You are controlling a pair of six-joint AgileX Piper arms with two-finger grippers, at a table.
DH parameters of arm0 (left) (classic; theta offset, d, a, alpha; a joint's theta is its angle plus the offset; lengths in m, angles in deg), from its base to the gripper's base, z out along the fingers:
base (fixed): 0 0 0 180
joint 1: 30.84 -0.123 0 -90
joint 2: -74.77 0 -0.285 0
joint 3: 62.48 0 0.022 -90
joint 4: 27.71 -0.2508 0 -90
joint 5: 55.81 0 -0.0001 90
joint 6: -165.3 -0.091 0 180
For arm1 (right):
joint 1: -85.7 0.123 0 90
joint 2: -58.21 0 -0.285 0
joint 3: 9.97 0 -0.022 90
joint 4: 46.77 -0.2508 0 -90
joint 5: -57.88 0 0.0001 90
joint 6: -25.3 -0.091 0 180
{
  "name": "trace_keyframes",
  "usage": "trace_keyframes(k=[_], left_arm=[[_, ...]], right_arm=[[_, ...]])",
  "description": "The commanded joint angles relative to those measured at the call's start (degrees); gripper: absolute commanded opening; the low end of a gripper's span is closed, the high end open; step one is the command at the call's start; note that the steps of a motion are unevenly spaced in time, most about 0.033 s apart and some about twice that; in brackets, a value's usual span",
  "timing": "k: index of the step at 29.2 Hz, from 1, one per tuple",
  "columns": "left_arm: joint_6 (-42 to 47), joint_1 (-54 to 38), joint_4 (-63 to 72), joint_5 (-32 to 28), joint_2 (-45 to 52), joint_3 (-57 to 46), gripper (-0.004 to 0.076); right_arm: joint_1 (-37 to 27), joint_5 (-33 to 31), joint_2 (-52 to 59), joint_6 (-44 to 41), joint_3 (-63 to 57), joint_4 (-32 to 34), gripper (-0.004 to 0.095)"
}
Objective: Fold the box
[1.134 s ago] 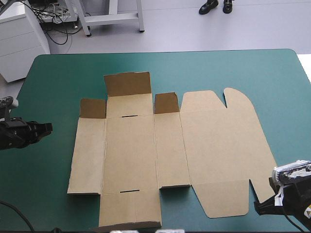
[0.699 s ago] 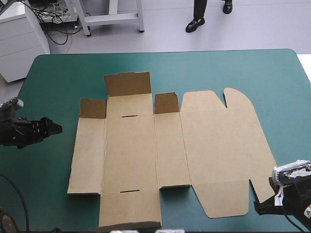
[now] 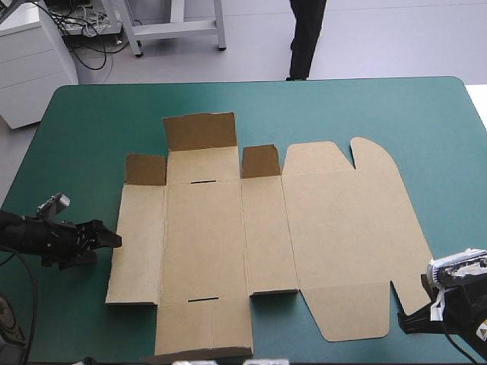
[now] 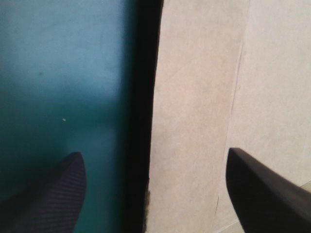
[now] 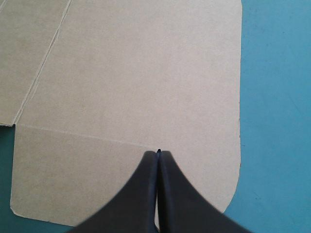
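Three small flaps [image 3: 199, 131] along the far edge of the flat brown cardboard box sheet [image 3: 335, 228] stand raised. Every other panel lies flat in the middle of the teal-green counter [image 3: 91, 122], so nearly all the folding looks left to do. The left black-fingered gripper [image 3: 112, 240], spread wide, straddles the sheet's left edge, probably to lift that side panel. The right gripper [image 3: 403, 325], pressed together into one point, sits at the lid's near right corner, well apart from the other.
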Motion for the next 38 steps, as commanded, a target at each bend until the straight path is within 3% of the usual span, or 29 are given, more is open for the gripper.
trace_keyframes(k=[1,19,30,38], left_arm=[[-0.27,0.79,2.77,5.96,1.73,-0.8,0.0565],[-2.48,9.46,4.57,2.15,1.73,-9.27,0.0562],[-2.37,9.46,7.96,2.46,1.73,-9.27,0.0424],[-2.13,9.46,10.1,2.21,1.59,-9.27,0.0375]], right_arm=[[-0.36,3.36,-0.64,0.25,1.32,-0.7,-0.0023],[-0.36,3.49,-0.64,0.25,1.32,-1.57,-0.0023],[-0.36,3.49,-0.64,0.25,1.32,-1.57,-0.0023],[-0.36,3.49,-0.64,0.25,1.32,-1.57,-0.0023]])
